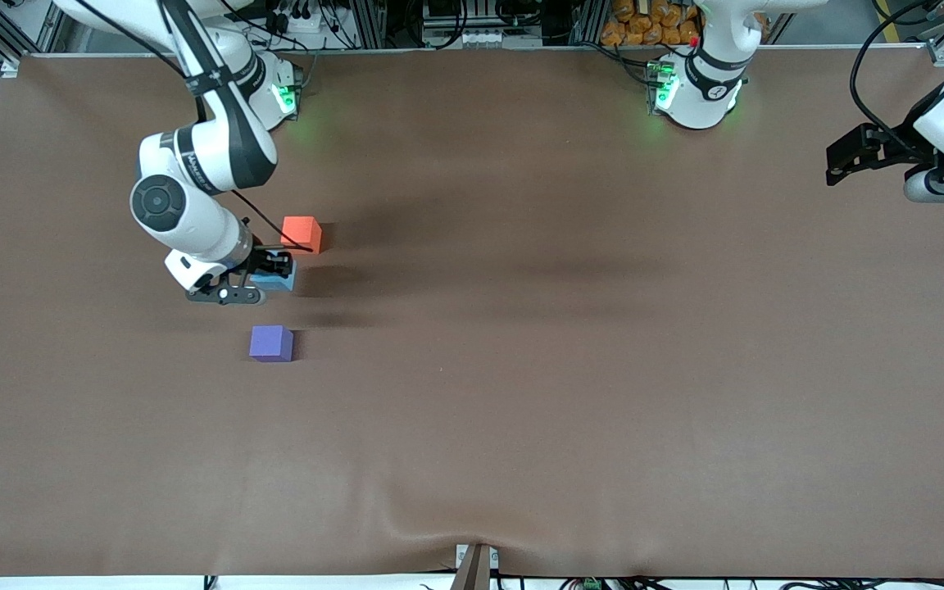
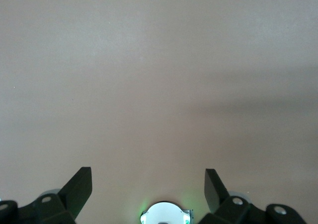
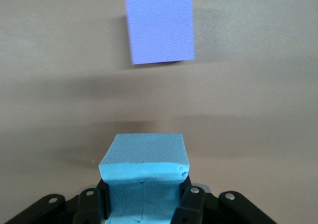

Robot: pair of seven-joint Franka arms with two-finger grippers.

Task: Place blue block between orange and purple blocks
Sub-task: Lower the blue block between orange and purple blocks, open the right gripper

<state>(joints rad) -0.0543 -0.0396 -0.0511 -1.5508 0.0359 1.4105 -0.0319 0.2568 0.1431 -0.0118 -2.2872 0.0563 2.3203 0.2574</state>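
Observation:
My right gripper [image 1: 269, 274] is shut on the light blue block [image 1: 281, 283], low over the brown table between the other two cubes. The orange block [image 1: 301, 234] sits just farther from the front camera, and the purple block [image 1: 271, 342] lies nearer to it. In the right wrist view the blue block [image 3: 144, 157] fills the space between the black fingers [image 3: 191, 201] of the right gripper [image 3: 145, 204], with the purple block [image 3: 160, 28] ahead on the table. My left gripper [image 1: 841, 162] waits open at the left arm's end of the table; the left gripper [image 2: 147, 184] holds nothing.
The right arm's white elbow [image 1: 177, 205] hangs beside the orange block. Both robot bases [image 1: 697, 82] stand along the back edge. A small bracket [image 1: 476, 565] sticks up at the table's front edge, where the brown cover is slightly wrinkled.

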